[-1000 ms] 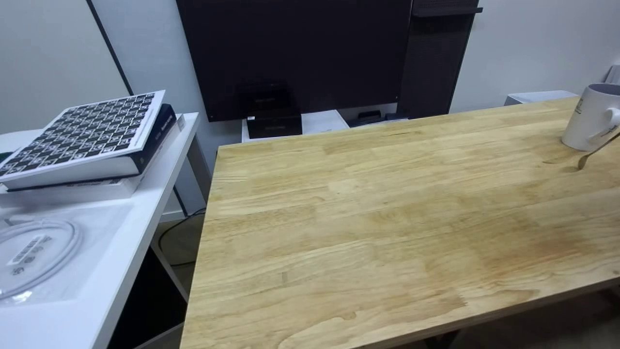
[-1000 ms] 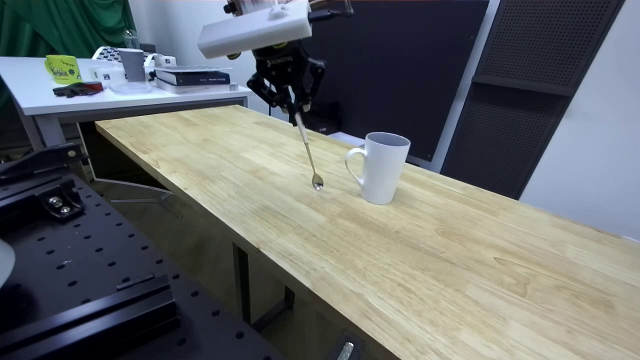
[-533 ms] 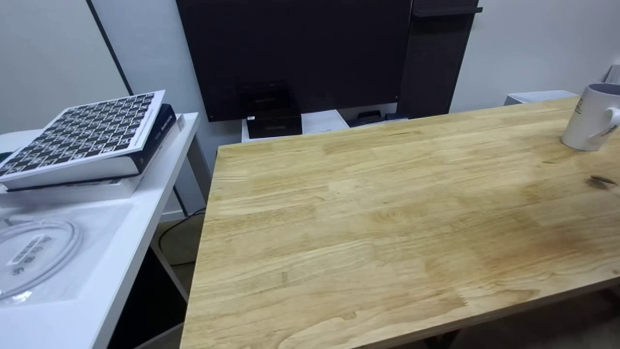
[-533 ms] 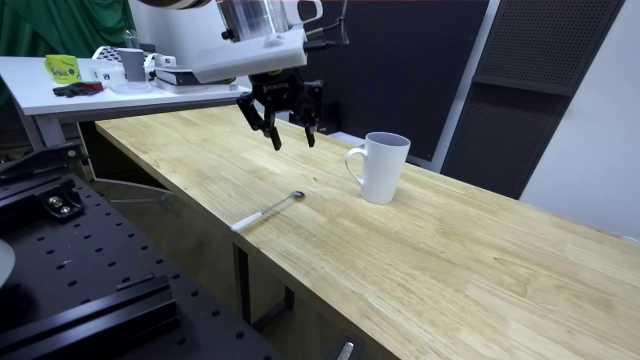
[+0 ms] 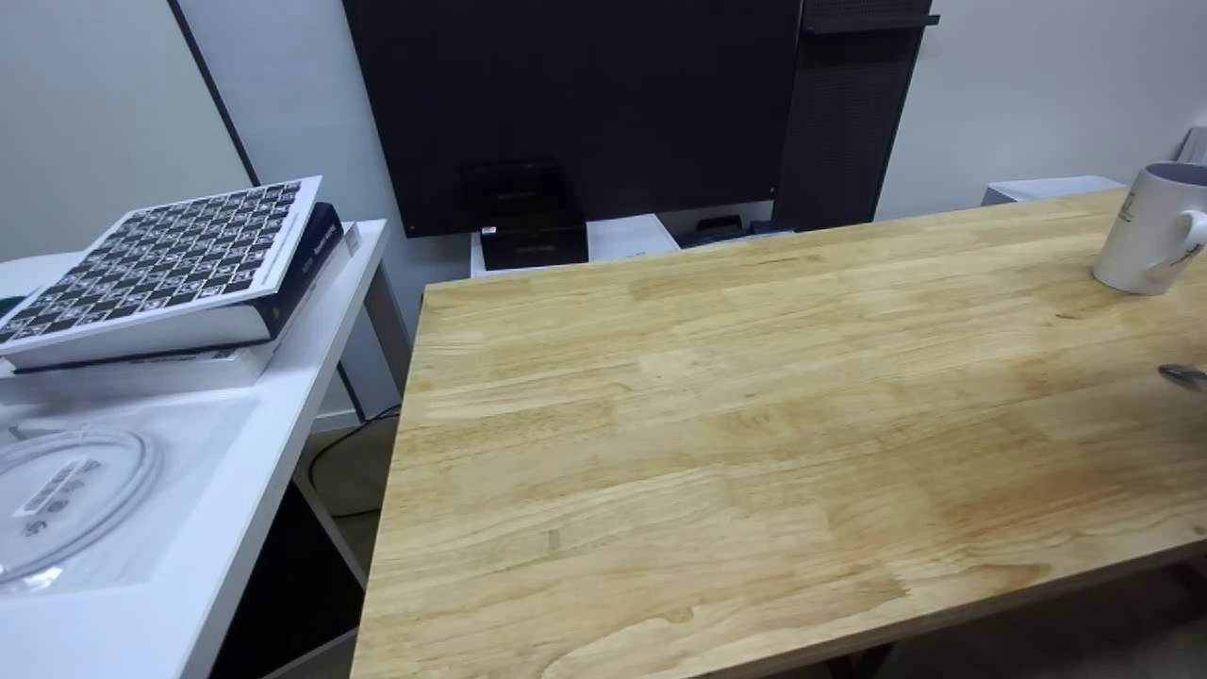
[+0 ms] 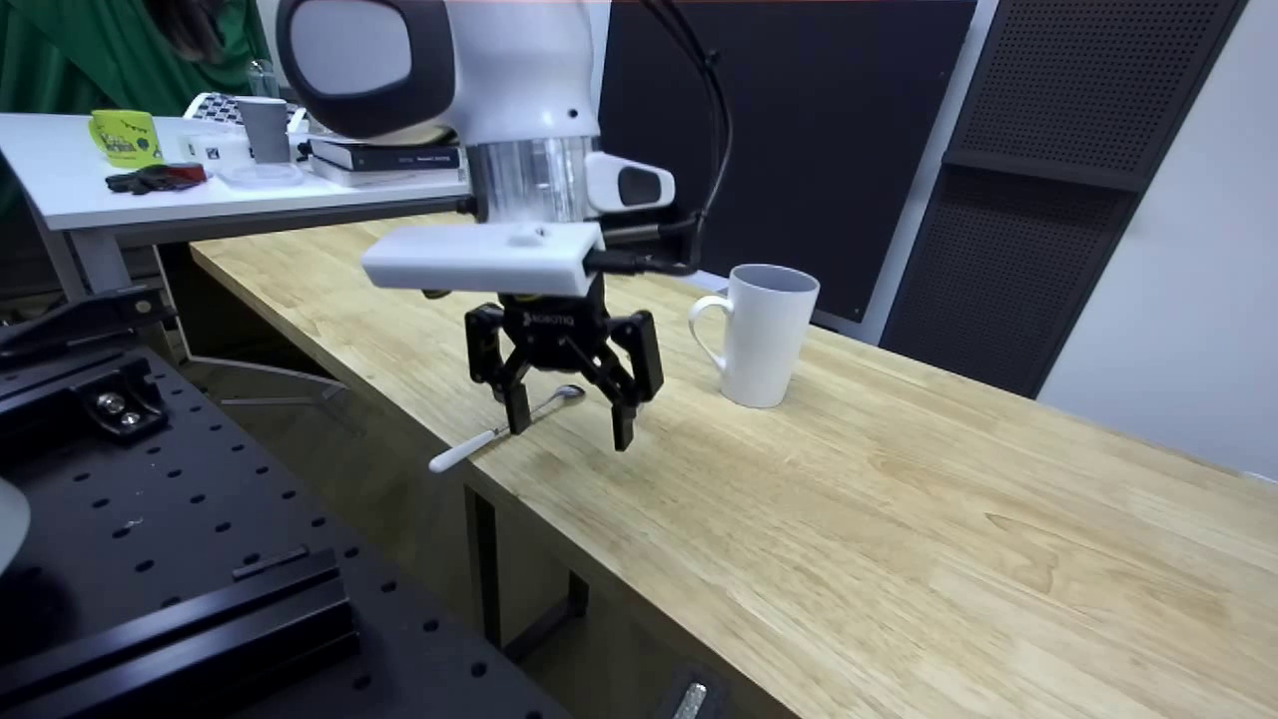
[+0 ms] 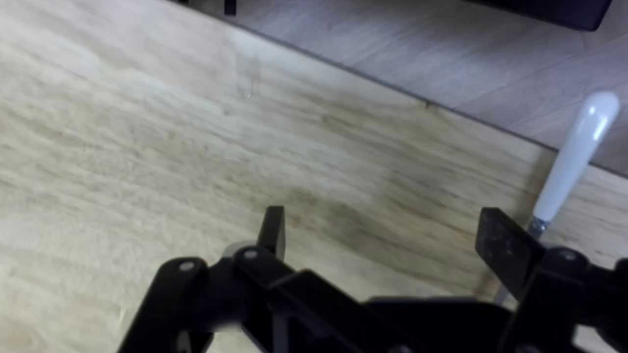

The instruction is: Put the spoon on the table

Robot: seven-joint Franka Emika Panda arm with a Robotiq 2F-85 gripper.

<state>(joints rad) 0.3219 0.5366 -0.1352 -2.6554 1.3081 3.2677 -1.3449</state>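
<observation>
Claw [image 6: 571, 431], in an exterior view: fingertips spread wide, nothing held between them; it sits low over the counter [image 6: 899, 519]. The spoon [image 6: 477, 443] lies at one finger of the claw, which partly hides it; its white handle points outward from the claw and projects past the counter edge. The mug [image 6: 767, 335] stands upright on the other finger's side, apart from the claw.

In an exterior view, the claw is out of frame. Only the spoon's bowl [image 5: 1186, 376] shows, apparently resting on the counter; the rest is cut off.

In the wrist view, the spoon appears to pass beneath one finger, off the claw's centre; contact between them cannot be determined. The handle end extends over the floor [image 7: 441, 59].

Task status (judgement): placement appears essentially complete, as the spoon is free of the claw's grip and supported by the counter. Outstanding: verify that the overhanging handle is stable; if not, shift the spoon inward, then raise the claw clear.
</observation>
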